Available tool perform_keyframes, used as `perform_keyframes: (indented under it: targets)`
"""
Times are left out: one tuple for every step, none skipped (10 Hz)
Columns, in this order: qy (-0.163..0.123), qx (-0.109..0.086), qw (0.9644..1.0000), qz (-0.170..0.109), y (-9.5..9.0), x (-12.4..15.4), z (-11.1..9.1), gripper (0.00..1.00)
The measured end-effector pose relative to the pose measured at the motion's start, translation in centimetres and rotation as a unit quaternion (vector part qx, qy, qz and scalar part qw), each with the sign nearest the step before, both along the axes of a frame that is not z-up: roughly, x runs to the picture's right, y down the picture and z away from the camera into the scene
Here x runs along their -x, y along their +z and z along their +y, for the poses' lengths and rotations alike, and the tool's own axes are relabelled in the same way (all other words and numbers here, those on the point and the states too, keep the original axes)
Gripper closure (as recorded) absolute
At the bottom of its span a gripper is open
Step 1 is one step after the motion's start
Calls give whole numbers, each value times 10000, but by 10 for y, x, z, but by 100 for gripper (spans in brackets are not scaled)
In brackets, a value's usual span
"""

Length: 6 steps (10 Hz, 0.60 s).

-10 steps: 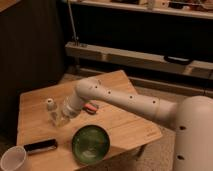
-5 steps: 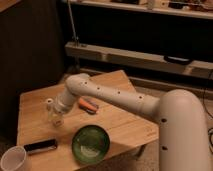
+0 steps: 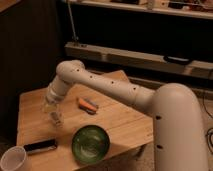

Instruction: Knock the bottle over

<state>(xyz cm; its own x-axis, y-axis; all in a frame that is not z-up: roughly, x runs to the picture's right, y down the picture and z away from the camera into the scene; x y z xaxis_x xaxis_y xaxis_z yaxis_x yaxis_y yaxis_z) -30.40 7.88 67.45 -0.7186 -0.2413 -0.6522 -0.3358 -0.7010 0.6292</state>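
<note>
The bottle [image 3: 55,118] is seen on the left part of the wooden table [image 3: 120,125], just below the gripper [image 3: 49,103], which is held close above it. How far the gripper is open, and whether anything is held, cannot be told. The bottle is judged light, thin-walled and easily toppled. No grasp is needed, and a sideways push near the cap is advised

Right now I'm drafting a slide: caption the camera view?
End effector hangs just above the small bottle on the wooden table, green bowl nearby.
</note>
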Motion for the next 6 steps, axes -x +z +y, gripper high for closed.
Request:
perform_keyframes:
  targets:
    - [-77,-16,10000,-27,-2,6,-3,100]
    - [-175,-51,9998,-29,-1,17,-7,100]
    - [-287,-117,9995,-22,2,30,-7,100]
    - [-360,-189,9992,13,5,37,-7,100]
    - [-454,-285,9985,100,13,43,-8,100]
    - [-511,-331,9980,160,17,46,-7,100]
